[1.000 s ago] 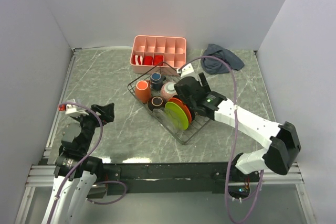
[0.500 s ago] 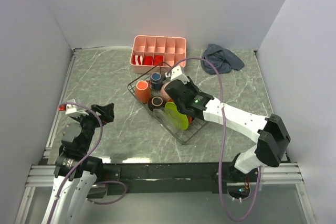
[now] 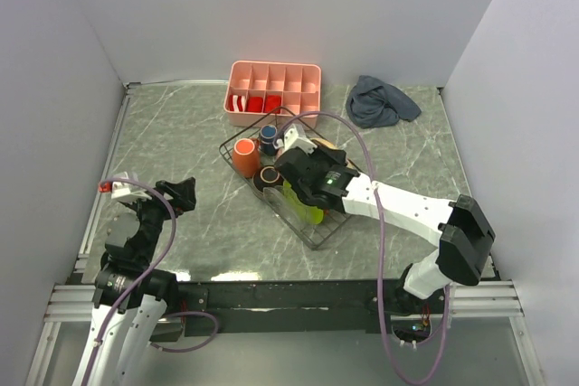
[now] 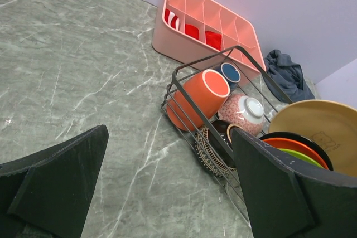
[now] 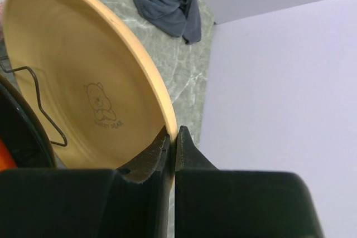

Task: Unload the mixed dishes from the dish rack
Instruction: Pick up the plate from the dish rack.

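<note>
The black wire dish rack [image 3: 318, 229] holds the mixed dishes: an orange mug [image 4: 198, 101], a small dark-blue cup [image 4: 230, 72], a pinkish speckled bowl [image 4: 244, 112], a dark-brown bowl [image 4: 215, 147], and tan [image 5: 72, 71], orange-red [image 4: 290, 140] and lime green [image 3: 308, 211] plates standing on edge. My right gripper [image 5: 173, 137] is shut on the tan plate's rim, over the rack [image 3: 306, 169]. My left gripper [image 4: 167, 137] stands open with nothing between its fingers, above the table well to the left of the rack [image 3: 172, 193].
A pink compartment tray [image 3: 271, 79] with red-white items sits behind the rack. A grey-blue cloth [image 3: 382, 102] lies at the back right. White walls close in the table on three sides.
My right arm has turned its gripper above the rack, and its jaws have closed on the tan plate's rim. The left arm has not moved.
</note>
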`<act>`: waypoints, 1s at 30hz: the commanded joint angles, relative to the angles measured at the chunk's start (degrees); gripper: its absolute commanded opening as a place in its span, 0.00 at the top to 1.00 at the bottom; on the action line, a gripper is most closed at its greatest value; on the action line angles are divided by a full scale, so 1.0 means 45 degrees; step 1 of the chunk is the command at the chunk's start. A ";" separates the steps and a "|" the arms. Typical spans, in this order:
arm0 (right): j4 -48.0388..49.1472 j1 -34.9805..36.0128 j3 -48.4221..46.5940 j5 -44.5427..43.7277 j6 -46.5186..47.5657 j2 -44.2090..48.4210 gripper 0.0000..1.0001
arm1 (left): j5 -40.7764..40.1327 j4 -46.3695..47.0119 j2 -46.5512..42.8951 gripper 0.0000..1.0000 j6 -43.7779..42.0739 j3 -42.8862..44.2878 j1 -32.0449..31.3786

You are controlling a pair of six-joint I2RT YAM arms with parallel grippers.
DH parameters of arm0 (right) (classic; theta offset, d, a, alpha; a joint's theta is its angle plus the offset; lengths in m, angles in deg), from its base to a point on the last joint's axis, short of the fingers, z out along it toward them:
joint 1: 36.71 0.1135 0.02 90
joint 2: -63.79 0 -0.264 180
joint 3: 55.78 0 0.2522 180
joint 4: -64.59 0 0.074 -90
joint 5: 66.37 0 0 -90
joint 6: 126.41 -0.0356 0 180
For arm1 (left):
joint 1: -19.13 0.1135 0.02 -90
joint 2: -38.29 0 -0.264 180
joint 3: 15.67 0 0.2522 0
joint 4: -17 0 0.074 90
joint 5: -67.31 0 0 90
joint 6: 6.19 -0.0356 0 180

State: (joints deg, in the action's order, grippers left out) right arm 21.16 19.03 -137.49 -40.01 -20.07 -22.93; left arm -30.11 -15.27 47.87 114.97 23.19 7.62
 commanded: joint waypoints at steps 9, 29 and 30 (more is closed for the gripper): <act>0.1864 0.0405 -0.1543 -0.1425 0.1758 0.2392 1.00 | -0.0148 0.0264 -0.0216 0.01 0.0107 0.0320 -0.0001; 0.1222 -0.6699 -0.0763 0.5290 -0.4053 0.6046 1.00 | -0.0089 0.0283 -0.0099 0.01 0.0068 0.0320 -0.0001; 0.1280 -0.7594 -0.0587 0.5680 -0.4408 0.6125 1.00 | -0.0051 0.0283 -0.0079 0.01 0.0068 0.0320 -0.0001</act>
State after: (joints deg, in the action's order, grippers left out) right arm 26.39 -7.00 -141.88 -25.45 -27.61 0.48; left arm -30.11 -15.24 47.44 114.97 23.19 7.62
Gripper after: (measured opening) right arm 0.045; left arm 0.995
